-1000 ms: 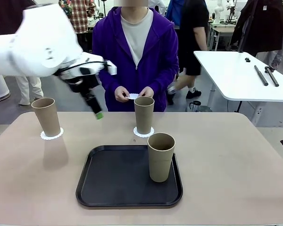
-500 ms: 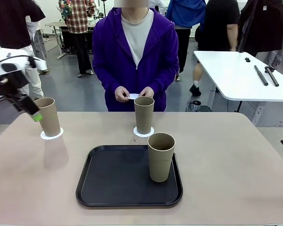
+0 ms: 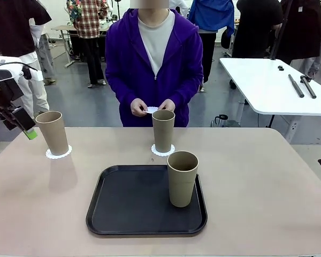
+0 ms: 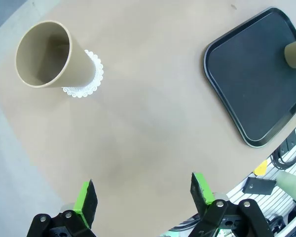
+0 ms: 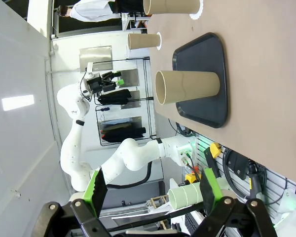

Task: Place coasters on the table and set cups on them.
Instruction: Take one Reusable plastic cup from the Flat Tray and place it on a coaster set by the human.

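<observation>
2 matte tapered cups [image 3: 52,133] on scalloped wht coasters [image 3: 59,156], 3rd on tray [image 3: 128,203]

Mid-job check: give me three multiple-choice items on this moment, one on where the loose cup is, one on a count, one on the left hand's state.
1. Where does the cup without a coaster stand?
A. on the bare tabletop
B. in the person's grasp
C. on the black tray

2. How many cups sit on coasters?
A. one
B. two
C. three

3. How is the robot's left hand?
A. open, holding nothing
B. shut on a cup
C. shut on a coaster

Answers:
1 C: its base rests inside the tray's right side.
2 B: the left cup stands on its coaster, and the middle cup on its own.
3 A: the left wrist view shows its green-padded fingers spread apart over the table.
</observation>
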Motion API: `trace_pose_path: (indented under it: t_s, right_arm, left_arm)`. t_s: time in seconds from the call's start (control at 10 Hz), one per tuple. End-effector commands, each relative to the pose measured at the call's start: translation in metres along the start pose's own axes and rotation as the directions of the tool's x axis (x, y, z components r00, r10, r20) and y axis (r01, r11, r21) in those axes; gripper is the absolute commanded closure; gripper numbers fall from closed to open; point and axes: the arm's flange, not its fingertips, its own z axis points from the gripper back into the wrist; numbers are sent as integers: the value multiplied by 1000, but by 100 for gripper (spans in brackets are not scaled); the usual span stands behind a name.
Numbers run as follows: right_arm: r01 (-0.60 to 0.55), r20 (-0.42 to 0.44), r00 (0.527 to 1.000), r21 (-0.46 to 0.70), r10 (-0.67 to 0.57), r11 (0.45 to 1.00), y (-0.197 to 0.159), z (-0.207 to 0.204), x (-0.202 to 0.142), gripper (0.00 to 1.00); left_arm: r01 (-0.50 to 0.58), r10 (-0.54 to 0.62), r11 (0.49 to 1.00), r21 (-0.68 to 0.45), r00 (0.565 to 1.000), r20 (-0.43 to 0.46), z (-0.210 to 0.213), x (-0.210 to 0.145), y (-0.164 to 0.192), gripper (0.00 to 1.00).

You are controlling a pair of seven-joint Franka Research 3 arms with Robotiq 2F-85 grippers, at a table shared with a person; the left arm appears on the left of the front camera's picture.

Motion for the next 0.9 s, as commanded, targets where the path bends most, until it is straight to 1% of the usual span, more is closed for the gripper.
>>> trace_pose_path:
  t_s: [0.0, 0.2, 0.3, 0.4, 0.5, 0.6, 0.7, 0.8]
  right_arm:
    - [-2, 0, 1000, 11, 2, 1000, 1, -1, -1, 0]
    - [-2, 0, 1000, 11, 2, 1000, 1, -1, -1, 0]
    - [-2, 0, 1000, 11, 2, 1000, 1, -1, -1, 0]
    - [-2, 0, 1000, 11, 2, 1000, 1, -1, -1, 0]
    - [-2, 0, 1000, 11, 2, 1000, 1, -1, -1, 0]
    - [-2, 0, 1000, 11, 2, 1000, 1, -1, -1, 0]
    - [-2, 0, 1000, 11, 2, 1000, 1, -1, -1, 0]
    - [-2, 0, 1000, 11, 2, 1000, 1, -1, -1, 0]
  left_arm:
    - [16, -17, 1000, 17, 1000, 24, -1, -4, -2, 0]
    - [16, -17, 1000, 17, 1000, 24, -1, -4, -2, 0]
    - [5, -5, 1000, 3, 1000, 9, 3, 0, -2, 0]
    - [-94, 96, 977, -193, 995, 3, 4, 1, 19, 0]
    - [-121, 134, 920, -373, 991, 9, 8, -8, 38, 0]
    - [-122, 181, 821, -558, 982, 52, 8, -28, 64, 0]
    - [-141, 236, 728, -671, 970, 52, 1, -44, 86, 0]
    - [-118, 269, 641, -758, 960, 78, -5, -58, 106, 0]
